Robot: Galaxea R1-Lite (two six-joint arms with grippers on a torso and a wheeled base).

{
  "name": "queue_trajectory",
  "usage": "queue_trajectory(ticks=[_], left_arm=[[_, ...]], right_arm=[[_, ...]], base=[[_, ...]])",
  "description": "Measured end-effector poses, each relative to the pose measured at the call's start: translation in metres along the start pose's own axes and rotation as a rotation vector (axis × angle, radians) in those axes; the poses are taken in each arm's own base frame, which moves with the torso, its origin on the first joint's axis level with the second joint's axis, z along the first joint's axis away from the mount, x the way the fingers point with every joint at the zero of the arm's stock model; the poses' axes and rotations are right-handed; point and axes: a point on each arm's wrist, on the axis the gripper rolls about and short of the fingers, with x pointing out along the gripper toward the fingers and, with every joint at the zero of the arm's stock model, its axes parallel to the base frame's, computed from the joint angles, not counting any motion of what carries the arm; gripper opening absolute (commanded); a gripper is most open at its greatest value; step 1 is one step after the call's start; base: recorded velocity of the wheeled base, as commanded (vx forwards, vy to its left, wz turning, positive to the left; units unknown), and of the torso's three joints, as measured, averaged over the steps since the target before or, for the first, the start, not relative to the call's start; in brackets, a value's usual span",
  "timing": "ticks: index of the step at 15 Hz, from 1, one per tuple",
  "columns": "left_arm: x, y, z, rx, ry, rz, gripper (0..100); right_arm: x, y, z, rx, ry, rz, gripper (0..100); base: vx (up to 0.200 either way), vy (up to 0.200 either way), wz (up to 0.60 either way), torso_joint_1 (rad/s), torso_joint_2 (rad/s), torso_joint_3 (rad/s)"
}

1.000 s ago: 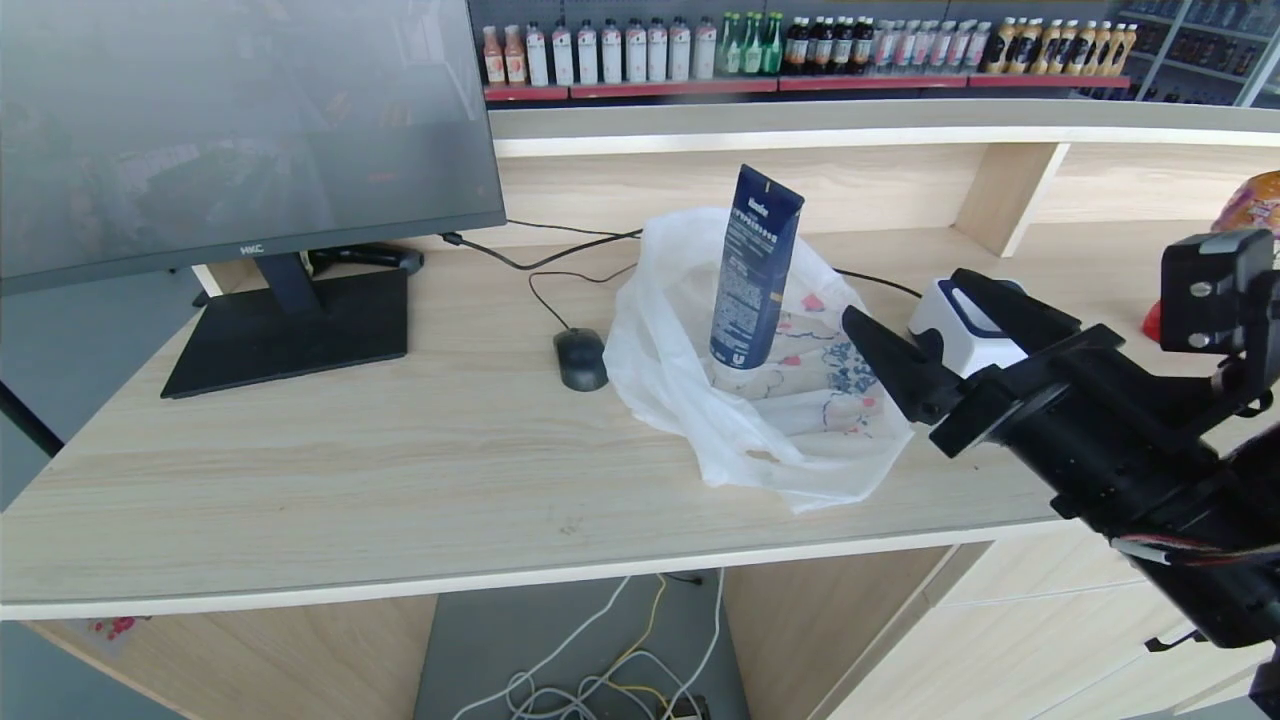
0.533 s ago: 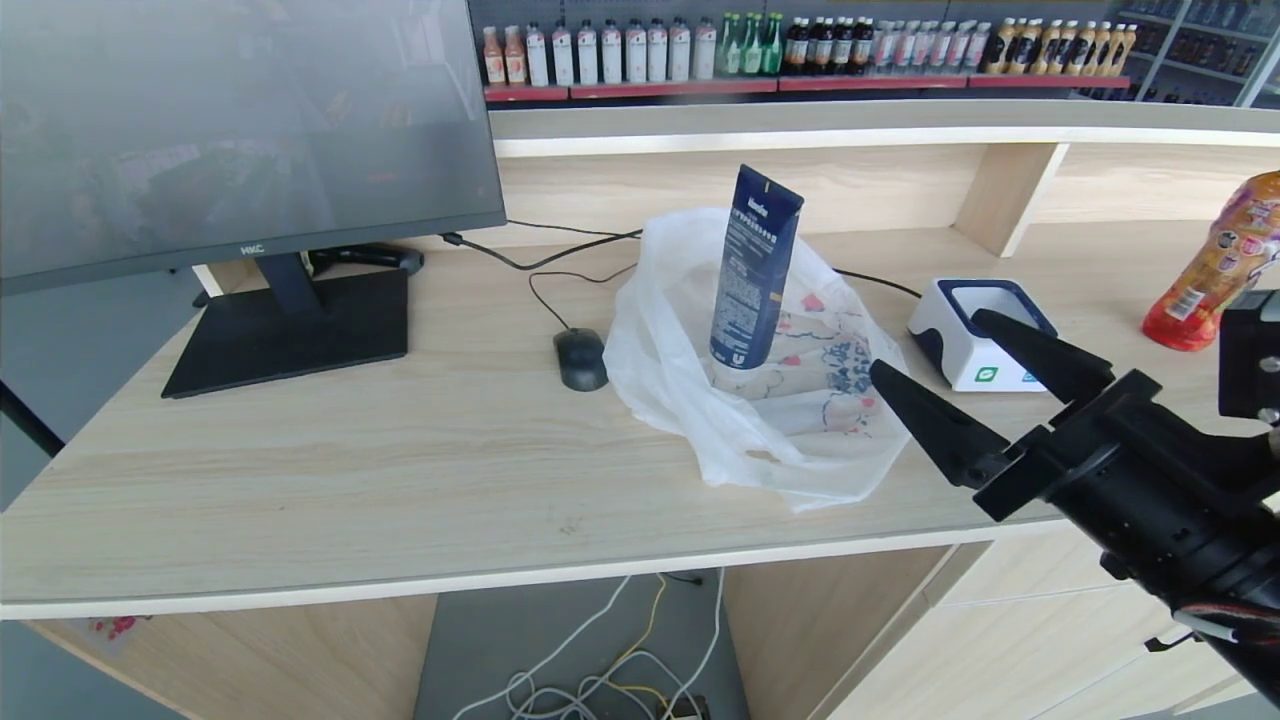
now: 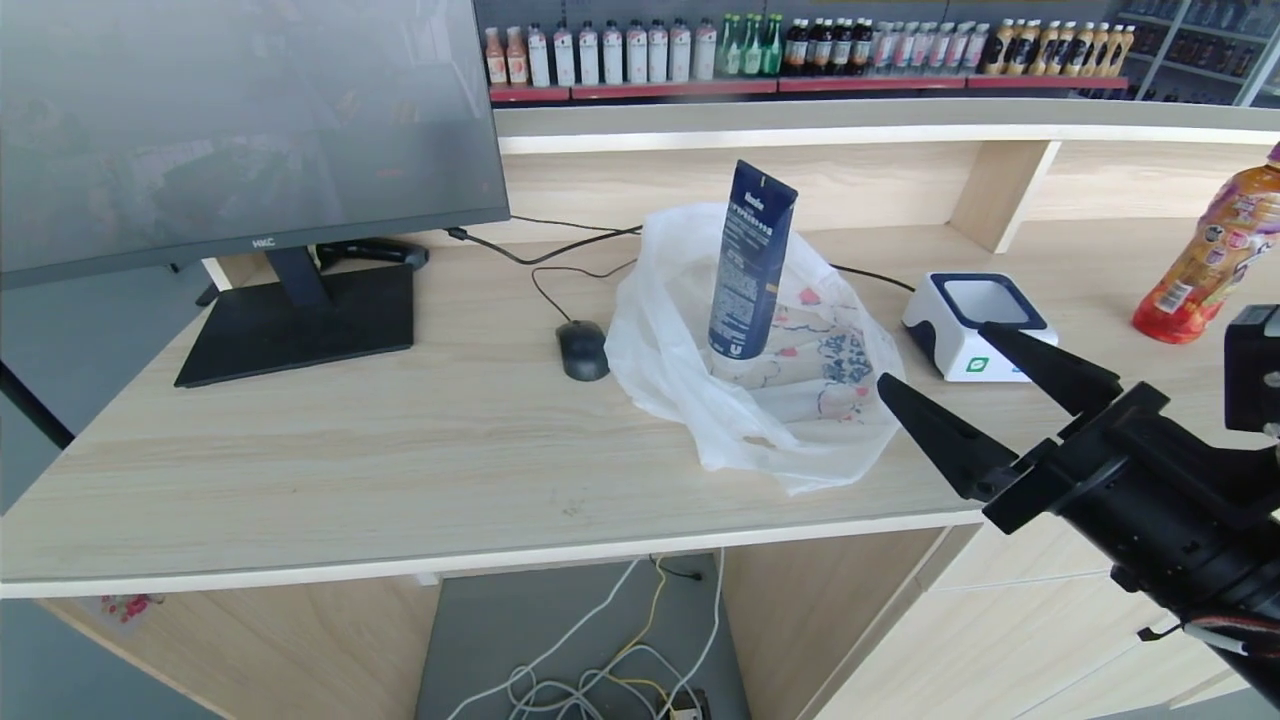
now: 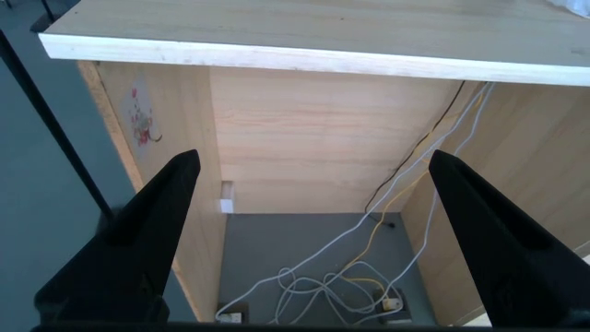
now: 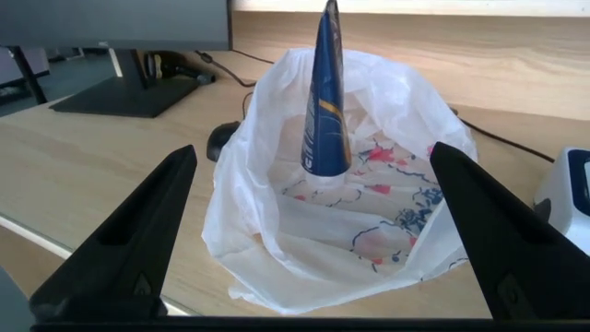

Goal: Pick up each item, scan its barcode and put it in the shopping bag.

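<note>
The right gripper [image 3: 935, 358] hangs released, jaws wide, off the front edge of the light wooden counter [image 3: 350, 470], facing the white plastic shopping bag [image 3: 690, 400]. A dark blue tube [image 3: 750, 262] stands upright inside the bag. A white box scanner [image 3: 965, 325] sits just beside the bag, and an orange drink bottle [image 3: 1200, 265] stands nearer the right edge. The left gripper [image 4: 313, 161], also spread, hangs in front of the front edge.

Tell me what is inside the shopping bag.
A dark blue tube stands upright inside the shopping bag. A pink and blue pattern shows among the crumpled folds around its base.

Pale wood-grain counter [image 3: 400, 440] with a smooth matt finish, thin crinkled translucent white plastic bag [image 3: 660, 370], glossy dark blue plastic tube [image 3: 750, 265], smooth white plastic scanner [image 3: 950, 340], shiny plastic bottle [image 3: 1205, 265], matt black mouse [image 3: 582, 350], dark reflective monitor [image 3: 240, 120] screen
</note>
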Motion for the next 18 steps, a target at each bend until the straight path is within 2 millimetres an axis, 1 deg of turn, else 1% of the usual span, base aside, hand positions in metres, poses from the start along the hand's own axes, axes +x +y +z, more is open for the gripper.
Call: queue_trajectory(ticks=[2,18], left_arm=[[0.0000,0.0000,0.0000,0.000,0.000,0.000,100],[0.0000,0.0000,-0.0002,-0.001,0.002,0.000,100]], right_arm=[[-0.0007,0.0001,0.0017,0.000,-0.008,0.001,100],[-0.0013,0.0001,0.0049,-0.003,-0.022,0.011,100]], base=[[0.000,0.000,0.00,0.000,0.00,0.000],[0.000,-0.200,0.00,0.005,0.00,0.004]])
